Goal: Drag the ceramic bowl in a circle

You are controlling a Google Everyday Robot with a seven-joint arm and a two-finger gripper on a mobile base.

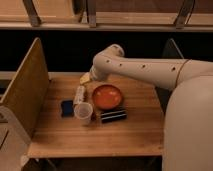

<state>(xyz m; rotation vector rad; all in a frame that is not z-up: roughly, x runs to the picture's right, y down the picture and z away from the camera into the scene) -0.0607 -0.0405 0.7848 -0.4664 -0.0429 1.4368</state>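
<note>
The round, shallow, glossy orange-red ceramic bowl (107,96) stands near the middle of the wooden tabletop (130,132). A translucent whitish plastic cup (83,112) is just beside it at front left, and a dark striped flat packet (113,116) lies just in front.

The white arm reaches in from the right. Its tool (93,81) is well above the height of the bowl's rim, largely hidden by the wrist. Whether the tool is open or closed cannot be told, but it is not in contact with the rim.

Progress assessment: early stage. The tool is not yet in position to engage the bowl, and the circular drag is judged wholly or largely outstanding.
</note>
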